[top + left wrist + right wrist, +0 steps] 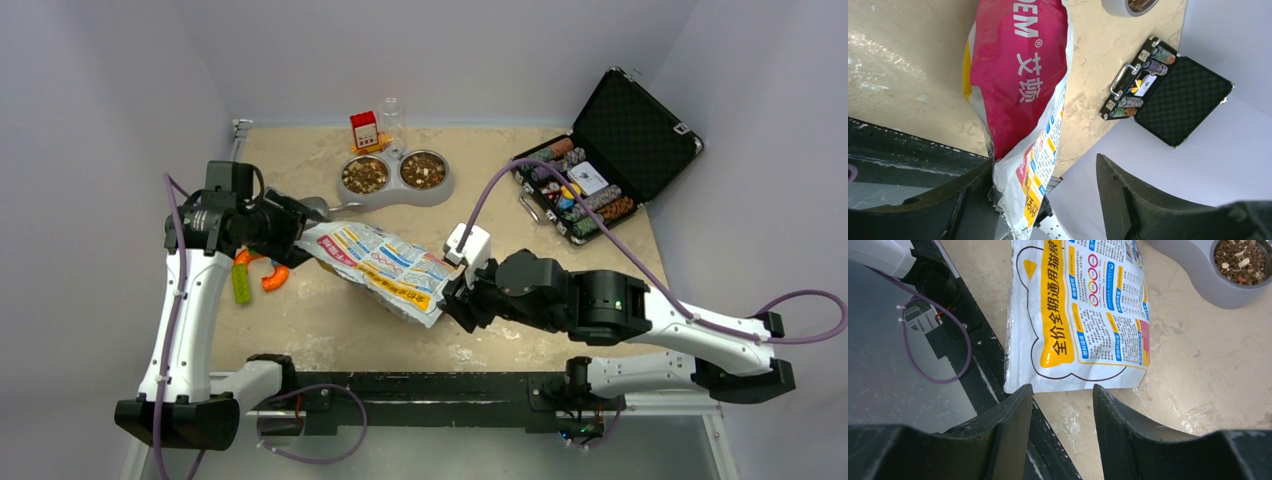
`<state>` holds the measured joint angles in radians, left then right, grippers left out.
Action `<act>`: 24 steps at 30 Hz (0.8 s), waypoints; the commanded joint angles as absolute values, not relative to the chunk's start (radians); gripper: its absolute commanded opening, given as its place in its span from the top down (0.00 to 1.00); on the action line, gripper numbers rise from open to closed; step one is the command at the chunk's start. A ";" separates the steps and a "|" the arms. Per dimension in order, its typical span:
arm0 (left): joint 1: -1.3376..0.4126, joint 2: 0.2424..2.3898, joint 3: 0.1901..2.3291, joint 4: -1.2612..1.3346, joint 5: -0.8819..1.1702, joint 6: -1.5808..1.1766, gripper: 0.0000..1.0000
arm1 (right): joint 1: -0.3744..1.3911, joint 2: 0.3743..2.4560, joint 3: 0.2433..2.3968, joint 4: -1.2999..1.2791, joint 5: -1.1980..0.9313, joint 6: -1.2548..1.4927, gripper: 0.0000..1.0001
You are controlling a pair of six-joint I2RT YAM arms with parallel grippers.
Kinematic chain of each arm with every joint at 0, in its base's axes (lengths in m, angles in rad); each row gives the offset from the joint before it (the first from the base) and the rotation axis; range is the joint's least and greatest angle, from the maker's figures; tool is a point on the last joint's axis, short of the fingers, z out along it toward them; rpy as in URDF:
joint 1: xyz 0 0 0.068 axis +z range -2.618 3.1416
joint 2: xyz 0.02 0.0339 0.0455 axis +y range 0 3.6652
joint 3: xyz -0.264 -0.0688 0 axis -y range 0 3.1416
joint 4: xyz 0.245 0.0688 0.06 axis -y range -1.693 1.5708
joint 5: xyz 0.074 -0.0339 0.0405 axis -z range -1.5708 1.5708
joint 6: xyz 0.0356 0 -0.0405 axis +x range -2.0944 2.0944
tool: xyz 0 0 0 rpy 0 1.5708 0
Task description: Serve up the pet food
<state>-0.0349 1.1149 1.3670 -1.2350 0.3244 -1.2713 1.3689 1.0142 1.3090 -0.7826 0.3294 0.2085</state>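
Both of my tools are empty. My left gripper (300, 238) stands wide open at one end of the printed bag (385, 265). My right gripper (452, 296) stands open at the other end, a little less wide. The pet food (365, 175) lies well ahead of both, heaped in the two cups of the grey double bowl (395, 196) on the far side of the bag.

With both cups filled and the bag loose between my open jaws, I judge the serving itself done and this step to be gripping the bag by its ends. The next move calls for closing each gripper on its end of the bag, the left first. The left does not hold the bag yet.

The left wrist view is what tells me of that. There the bag's crimped end leans on one finger (963, 200), with a clear gap to the other finger (1133, 200). From above, my own wrist hides this contact. That view also shows the bag's pink face, which is turned away from the other cameras.

The right wrist view shows the bag's sealed edge lying just beyond my fingertips, not between them. It also shows the kibble in one cup up close, brown pellets with a few paler bits.

Only the top view shows both cups and the whole bag at once. It also shows the open poker chip case (600, 170) off beyond my right arm. No view tells me whether food remains in the bag.
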 commanded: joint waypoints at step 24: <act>-0.034 0.941 1.212 -1.233 0.203 -1.241 1.00 | 1.375 1.230 1.463 -0.770 0.274 0.115 0.48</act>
<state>-0.0349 0.9630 1.2247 -1.2881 0.2481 -1.2449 1.3689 1.2224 1.4052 -0.7982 0.3077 0.1478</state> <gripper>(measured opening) 0.026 0.514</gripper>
